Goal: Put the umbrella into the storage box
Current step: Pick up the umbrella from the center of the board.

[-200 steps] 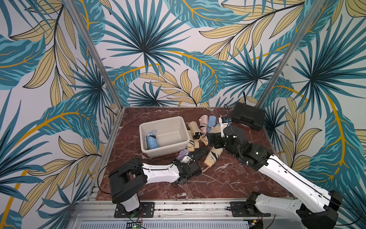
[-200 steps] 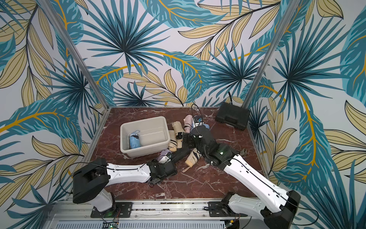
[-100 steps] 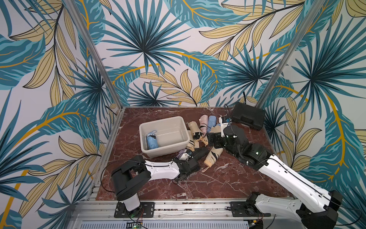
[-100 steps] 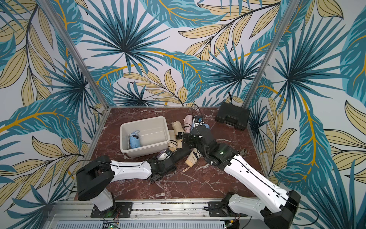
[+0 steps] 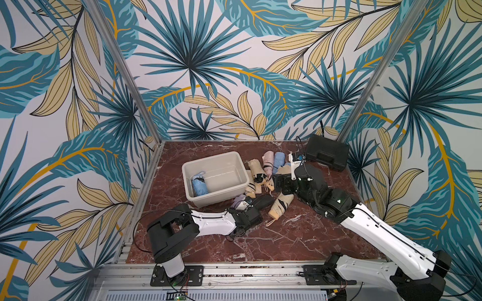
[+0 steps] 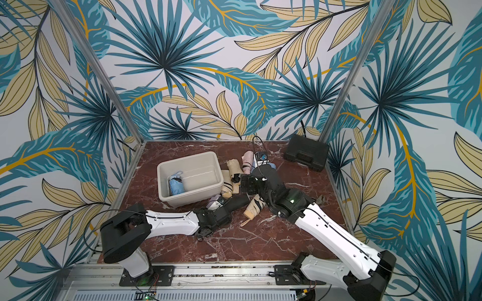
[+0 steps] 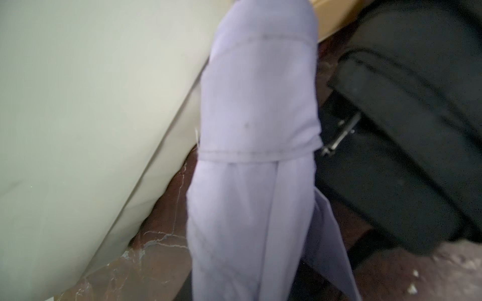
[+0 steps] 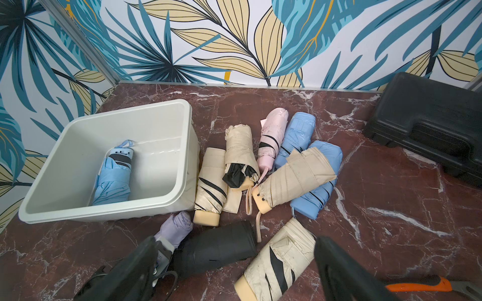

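Observation:
The off-white storage box stands at the back left of the marble table, with a light blue umbrella lying inside. A lilac umbrella lies against the box's front wall. My left gripper is shut on its near end, dark fingers tight on both sides. My right gripper hangs open above the umbrella pile, over a black umbrella and a beige striped one.
Several more folded umbrellas, beige, pink and blue, lie heaped right of the box. A flat black case sits in the back right corner. An orange-handled tool lies near my right arm.
My left arm has slid forward toward the box and its jaws have closed on the lilac umbrella. The right arm has stayed where it was, open.

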Tool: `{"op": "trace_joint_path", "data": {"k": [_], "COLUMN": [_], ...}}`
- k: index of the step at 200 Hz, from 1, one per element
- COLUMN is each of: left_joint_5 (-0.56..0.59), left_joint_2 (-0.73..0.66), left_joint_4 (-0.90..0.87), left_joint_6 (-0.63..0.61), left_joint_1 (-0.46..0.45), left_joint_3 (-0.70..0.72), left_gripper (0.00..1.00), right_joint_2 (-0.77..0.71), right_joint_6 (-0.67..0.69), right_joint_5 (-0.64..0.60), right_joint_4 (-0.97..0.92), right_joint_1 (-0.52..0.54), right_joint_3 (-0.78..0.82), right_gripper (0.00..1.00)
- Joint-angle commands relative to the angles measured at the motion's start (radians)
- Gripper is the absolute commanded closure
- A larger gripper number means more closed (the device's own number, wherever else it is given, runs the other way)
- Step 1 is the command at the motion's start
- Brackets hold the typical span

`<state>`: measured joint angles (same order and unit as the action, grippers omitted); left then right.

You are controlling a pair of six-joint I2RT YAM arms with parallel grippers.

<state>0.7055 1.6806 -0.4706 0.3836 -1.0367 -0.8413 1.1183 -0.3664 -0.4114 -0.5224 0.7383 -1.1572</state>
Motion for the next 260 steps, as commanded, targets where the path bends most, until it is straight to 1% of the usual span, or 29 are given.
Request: {"op": "trace_joint_path", "data": {"k": [1, 14, 34, 55, 70, 83, 101, 123, 151, 165, 174, 198, 210, 225, 239, 260], "left_joint_5": [0.003, -0.017, -0.083, -0.162, -0.205, -0.24, -0.279, -0.338, -0.421, -0.486, -0.558, -0.849, -0.952, -1.043, -1.123, -1.232], "left_joint_2": [-0.092, -0.125, -0.182, -0.229, -0.243, -0.261, -0.328, -0.441, -0.584, -0.642, -0.673, -0.735, -0.759, -0.781, -0.789, -0.796], "left_joint_4": [-0.025, -0.041, -0.033, 0.002, 0.033, 0.07, 0.142, 0.236, 0.287, 0.289, 0.278, 0.259, 0.272, 0.277, 0.282, 0.302], "left_joint_6": [0.013, 0.005, -0.023, -0.047, -0.05, -0.053, -0.077, -0.132, -0.201, -0.211, -0.186, -0.064, 0.003, 0.08, 0.159, 0.265], "left_joint_1": [-0.021, -0.028, -0.026, -0.026, -0.027, -0.029, -0.042, -0.051, -0.05, -0.022, 0.026, 0.199, 0.259, 0.306, 0.34, 0.365], "left_joint_3": [0.002, 0.003, 0.021, 0.044, 0.066, 0.086, 0.129, 0.171, 0.197, 0.198, 0.192, 0.17, 0.166, 0.158, 0.15, 0.146], "left_gripper": [0.73, 0.74, 0.74, 0.74, 0.74, 0.77, 0.78, 0.78, 0.78, 0.78, 0.78, 0.78, 0.77, 0.75, 0.74, 0.74], "right_joint_2": [-0.018, -0.02, -0.025, -0.029, -0.027, -0.029, -0.045, -0.068, -0.083, -0.093, -0.102, -0.14, -0.16, -0.178, -0.198, -0.229], "right_joint_6": [0.001, 0.008, 0.012, -0.02, -0.048, -0.053, -0.022, 0.052, 0.164, 0.221, 0.26, 0.383, 0.458, 0.58, 0.69, 0.887], "right_joint_5": [-0.012, -0.011, 0.005, 0.051, 0.106, 0.131, 0.158, 0.17, 0.193, 0.226, 0.246, 0.295, 0.356, 0.432, 0.497, 0.629], "right_joint_4": [-0.016, -0.016, -0.021, -0.04, -0.06, -0.09, -0.12, -0.148, -0.185, -0.2, -0.21, -0.225, -0.219, -0.188, -0.114, 0.051], "right_joint_1": [-0.004, -0.005, -0.005, -0.004, -0.005, -0.005, -0.004, -0.004, -0.006, -0.005, -0.006, -0.006, -0.007, -0.002, 0.001, 0.006], "right_joint_3": [-0.013, -0.012, -0.003, 0.025, 0.055, 0.066, 0.073, 0.057, 0.005, -0.023, -0.042, -0.068, -0.07, -0.069, -0.048, 0.05], "right_gripper": [0.05, 0.04, 0.04, 0.04, 0.05, 0.05, 0.04, 0.04, 0.04, 0.04, 0.04, 0.04, 0.04, 0.07, 0.08, 0.08]}}
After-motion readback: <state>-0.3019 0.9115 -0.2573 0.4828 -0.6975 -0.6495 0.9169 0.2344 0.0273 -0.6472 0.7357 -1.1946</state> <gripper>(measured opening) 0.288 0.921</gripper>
